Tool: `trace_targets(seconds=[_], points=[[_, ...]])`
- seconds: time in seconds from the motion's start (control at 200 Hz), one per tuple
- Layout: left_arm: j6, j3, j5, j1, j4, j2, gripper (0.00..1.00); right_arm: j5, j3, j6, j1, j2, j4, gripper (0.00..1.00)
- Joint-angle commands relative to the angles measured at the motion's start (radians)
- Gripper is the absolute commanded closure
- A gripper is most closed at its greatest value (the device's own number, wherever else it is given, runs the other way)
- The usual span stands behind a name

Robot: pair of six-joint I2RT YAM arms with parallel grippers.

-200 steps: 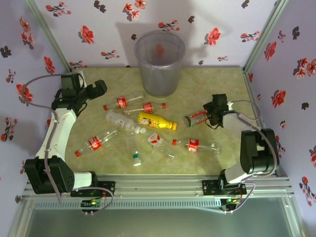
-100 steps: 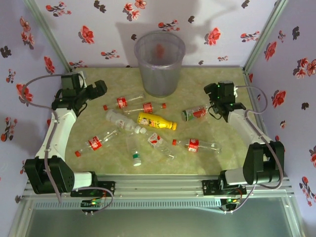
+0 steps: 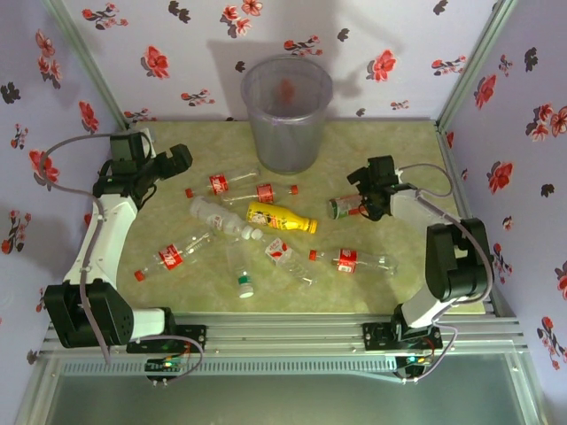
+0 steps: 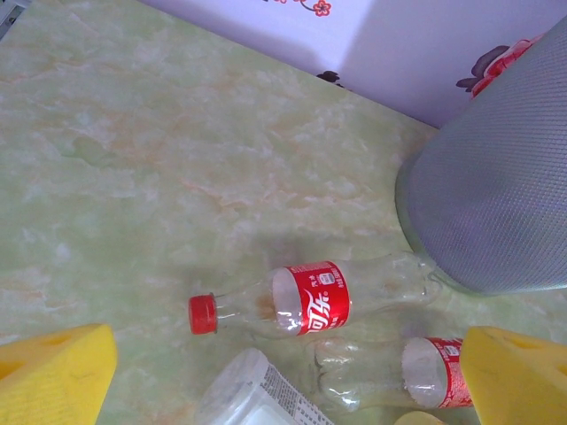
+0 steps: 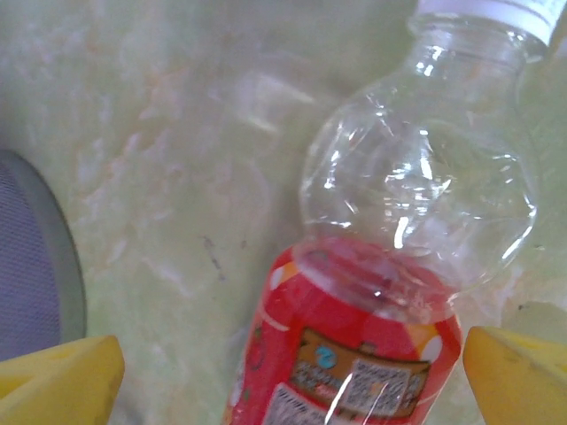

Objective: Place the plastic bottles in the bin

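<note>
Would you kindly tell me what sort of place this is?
Probably a robot test booth, not a home: floral-papered walls on a metal frame, a green marbled tabletop, plastic bottles strewn beside a bin.

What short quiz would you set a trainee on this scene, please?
1. True or false: the bin stands upright at the far side of the table.
2. In the right wrist view, what lies between the fingers of the open right gripper? A) a clear red-labelled bottle; B) a green-capped bottle; C) a cup.
3. How many yellow bottles lie on the table?
Key: 1 true; 2 A; 3 one.
</note>
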Motion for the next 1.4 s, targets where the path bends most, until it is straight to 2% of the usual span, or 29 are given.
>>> trace_targets(seconds=[0.0,0.145,0.36,0.46,0.745,0.94,1.175,1.395], points=[[0.020,-0.010,0.014,0.010,0.008,-0.003,0.00,0.032,-0.012,0.021,0.005,0.044,0.027,0.02],[0.022,-0.010,0.014,0.010,0.008,-0.004,0.00,0.030,-0.012,0.023,0.005,0.077,0.047,0.04],[0.021,-0.011,0.014,0.010,0.008,-0.001,0.00,0.044,-0.032,0.021,0.005,0.063,0.075,0.23],[0.020,-0.011,0.014,0.011,0.008,-0.001,0.00,0.045,-0.030,0.014,0.004,0.070,0.073,0.26],[0.023,-0.012,0.014,0.011,0.010,0.000,0.00,0.044,-0.019,0.000,0.004,0.062,0.068,0.42],[0.023,-0.013,0.014,0.012,0.010,0.003,0.00,0.027,0.010,-0.021,0.004,0.005,0.049,0.48],[0.021,-0.013,0.014,0.010,0.010,0.011,0.00,0.015,0.075,-0.046,0.006,-0.159,0.061,0.48],[0.014,-0.014,0.015,0.011,0.008,0.021,0.00,0.002,0.193,-0.123,0.028,-0.223,0.207,0.51]])
